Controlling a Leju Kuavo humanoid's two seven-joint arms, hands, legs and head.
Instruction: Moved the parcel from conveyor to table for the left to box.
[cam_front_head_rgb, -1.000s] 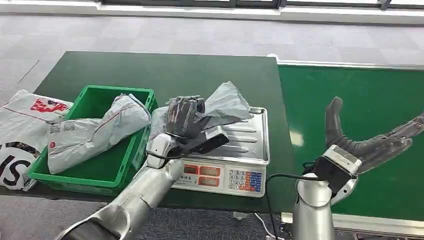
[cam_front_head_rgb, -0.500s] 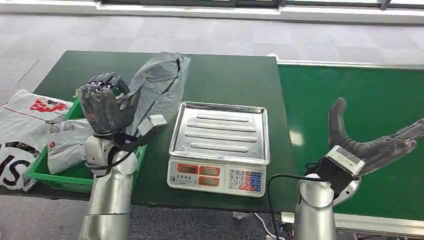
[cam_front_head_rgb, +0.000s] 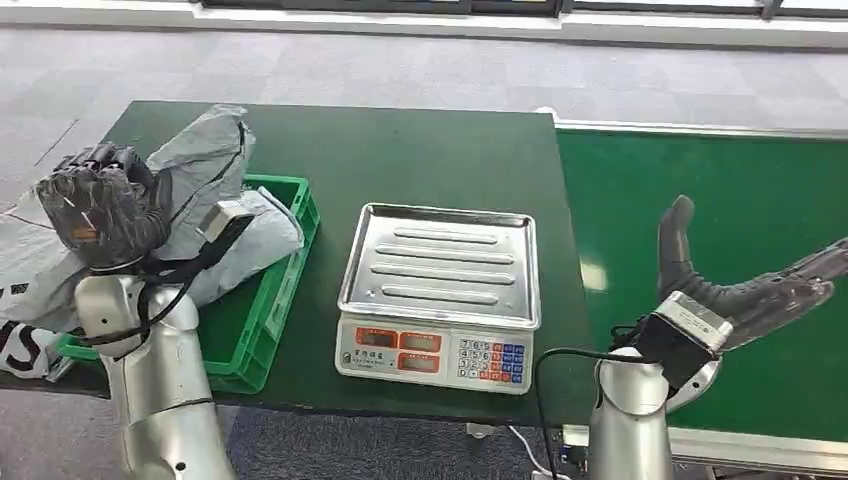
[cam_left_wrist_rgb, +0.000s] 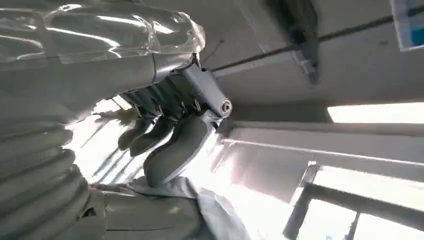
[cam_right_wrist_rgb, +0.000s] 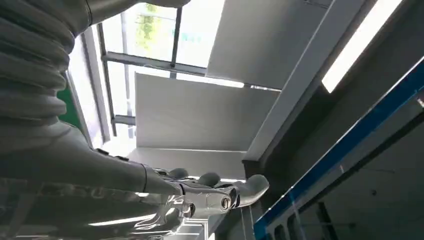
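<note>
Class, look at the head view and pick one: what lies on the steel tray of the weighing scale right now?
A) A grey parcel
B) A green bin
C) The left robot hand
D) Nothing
D: the scale's tray is bare, while the left robot hand holds the grey parcel up over the green bin.

Colours and patterns, head view

Parcel (cam_front_head_rgb: 205, 150), upper left: plain grey. Left hand (cam_front_head_rgb: 95, 205): dark grey fingers; right hand (cam_front_head_rgb: 745, 290), lower right: dark grey with a silver wrist. Crate (cam_front_head_rgb: 280, 290): bright green. Table (cam_front_head_rgb: 400, 150): dark green. Conveyor belt (cam_front_head_rgb: 720, 190): mid green with a pale edge. Scale (cam_front_head_rgb: 440, 290): ribbed silver pan, white body, red displays, blue and white keys. Floor (cam_front_head_rgb: 400, 60): grey.
</note>
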